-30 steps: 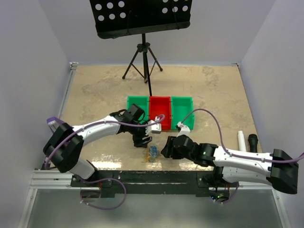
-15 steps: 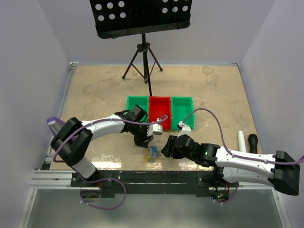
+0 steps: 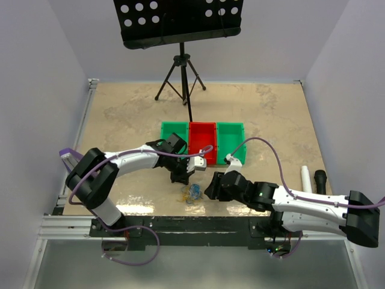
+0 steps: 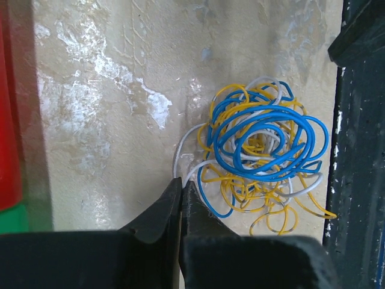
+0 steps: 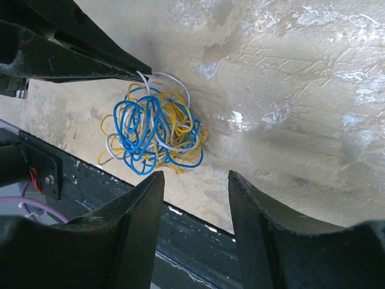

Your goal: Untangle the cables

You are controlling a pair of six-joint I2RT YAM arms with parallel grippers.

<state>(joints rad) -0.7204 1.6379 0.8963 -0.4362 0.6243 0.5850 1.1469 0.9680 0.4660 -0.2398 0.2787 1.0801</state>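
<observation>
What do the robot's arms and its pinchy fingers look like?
Both the left arm and the right arm are made of smooth white tubes joined by chunky black joints. A thin purple cable loops along each one. The left gripper and the right gripper are all black, each with two fingers that get narrower towards the tip.

1. Overhead now: bright, even light, and the table (image 3: pixel 120 114) shines wet-looking along its near edge.
2. Left wrist: white glare blotches on the tabletop at upper left; cables (image 4: pixel 264 162) razor sharp, left gripper (image 4: pixel 181 186) a soft black mass at the bottom.
3. Right wrist: glare streaks upper right, a faint grey shadow beside the clump, right gripper (image 5: pixel 194 177) blurred and dark up close.
</observation>
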